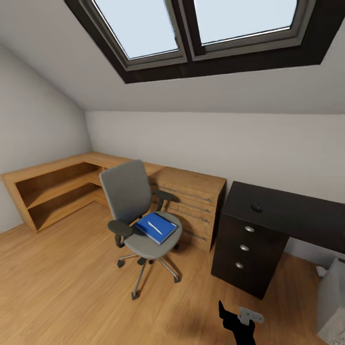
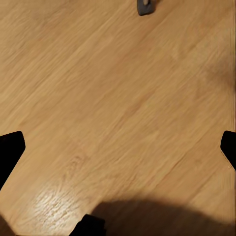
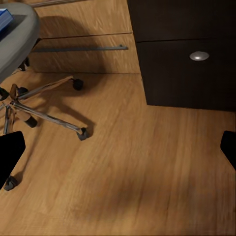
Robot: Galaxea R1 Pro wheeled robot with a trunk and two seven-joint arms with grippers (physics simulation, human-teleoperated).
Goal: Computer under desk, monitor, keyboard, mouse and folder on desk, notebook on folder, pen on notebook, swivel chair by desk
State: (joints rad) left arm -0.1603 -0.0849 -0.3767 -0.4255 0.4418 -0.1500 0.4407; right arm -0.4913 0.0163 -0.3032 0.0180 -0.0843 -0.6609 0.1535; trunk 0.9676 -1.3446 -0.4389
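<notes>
The head view takes in part of the attic room. Far left of the grippers, low wooden shelves (image 1: 52, 191) run along the wall into the corner. Ahead and to the left stands the swivel chair (image 1: 139, 211), and on its seat lies the blue folder (image 1: 156, 228) with a thin white pen (image 1: 154, 228) across the top; a notebook between them cannot be made out. Behind the chair is a light wood drawer chest (image 1: 191, 201), and to its right the black desk (image 1: 287, 211), with a small dark mouse (image 1: 256, 207) on top above the three silver knobs. At the right edge, cut off by the frame, a pale box under the desk looks like the computer (image 1: 333, 306).

At the bottom edge a dark arm part with a grey bracket (image 1: 242, 321) pokes in, too cropped to say which arm it is.

The left wrist view adds the wooden floor (image 2: 118, 108) below the left gripper (image 2: 118, 147), its fingertips spread wide at the frame edges with nothing between them; a small dark object (image 2: 144, 6) at the far edge is too cropped to identify.

The right wrist view shows what the head view hides: the right gripper (image 3: 118, 147), equally spread and empty, hangs over the floor near the chair's chrome base (image 3: 44, 108) and casters, with the desk's lowest drawer and one knob (image 3: 199, 56) beyond.
</notes>
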